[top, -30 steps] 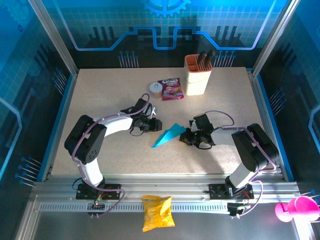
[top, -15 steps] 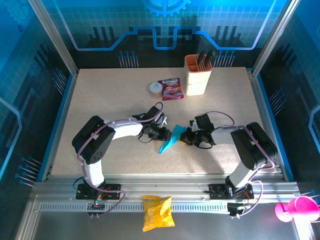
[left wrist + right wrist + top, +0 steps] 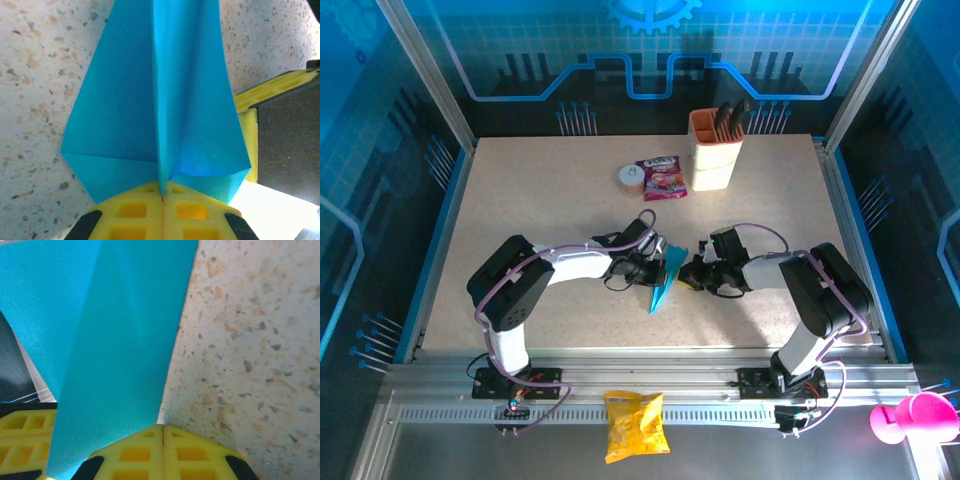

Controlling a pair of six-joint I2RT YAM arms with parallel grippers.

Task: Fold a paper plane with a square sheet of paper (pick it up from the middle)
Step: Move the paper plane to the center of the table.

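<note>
Late folding step, by my read: paper plane (image 3: pixel 662 282) mid-counter (image 3: pixel 520 200), nose toward 6 o'clock, left jaws pinching its keel crease, right jaws shut beside its 3 o'clock edge; next probably needs gentle wing-spreading.

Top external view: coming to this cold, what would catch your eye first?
The bright cyan paper plane at mid-table grabs the eye first, vivid against the speckled surface. The left gripper and right gripper meet there from either side, only the left shut on it. Next comes the yellow snack bag at the bottom of the view, off the table.
</note>
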